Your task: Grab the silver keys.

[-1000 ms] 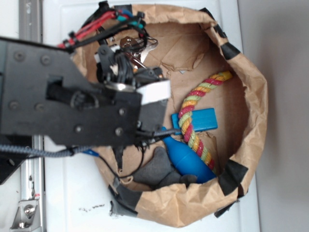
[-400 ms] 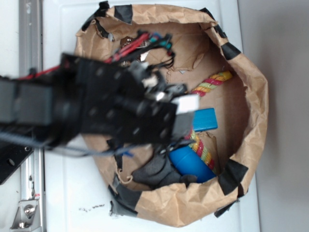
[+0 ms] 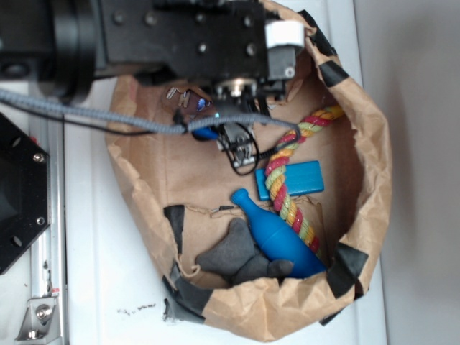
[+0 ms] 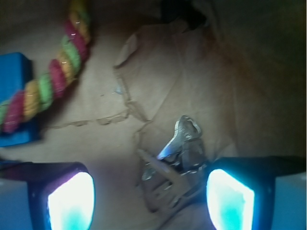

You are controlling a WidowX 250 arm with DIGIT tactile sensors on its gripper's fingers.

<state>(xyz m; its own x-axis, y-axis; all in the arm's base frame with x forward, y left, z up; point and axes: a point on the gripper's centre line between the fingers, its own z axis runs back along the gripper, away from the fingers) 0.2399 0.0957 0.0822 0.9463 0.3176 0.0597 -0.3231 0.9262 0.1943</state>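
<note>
Edges: we see the brown paper bag (image 3: 374, 151) walling in everything, its rolled rim patched with black tape (image 3: 343, 264); in the wrist view the dark bag wall rises just beyond the jaws, on the keys' side.
Open room: bare paper floor (image 4: 96, 139) lies between the jaws and stretches ahead of them, up to the rope.
Jaws: the gripper (image 4: 151, 199) is spread wide, we say, both glowing pads (image 4: 72, 203) well apart and nothing clamped between them.
Silver keys: the silver keys (image 4: 175, 163) lie flat on the paper between the jaws, much nearer the right-hand pad in the wrist view, fanned out; whether that pad touches them we cannot tell.
Rope: a red, yellow and green rope (image 3: 287, 176) runs ahead of the jaws on the far side from the keys, crossing a blue block (image 3: 302, 177).
Blue toy: a blue bottle-shaped toy (image 3: 277, 237) lies well apart from the jaws, beside a dark grey cloth (image 3: 237, 257).
Hidden: from the exterior view the arm (image 3: 165, 36) covers most of the keys; the wrist view is blurred, so we cannot count single keys, and their lower ends are cut off in shadow.
Arm pose: it reaches in over the bag's upper rim, wrist pointing down into the bag, cables (image 3: 144, 123) looping below it.
Outside: the bag sits on a white tabletop (image 3: 100, 287).
</note>
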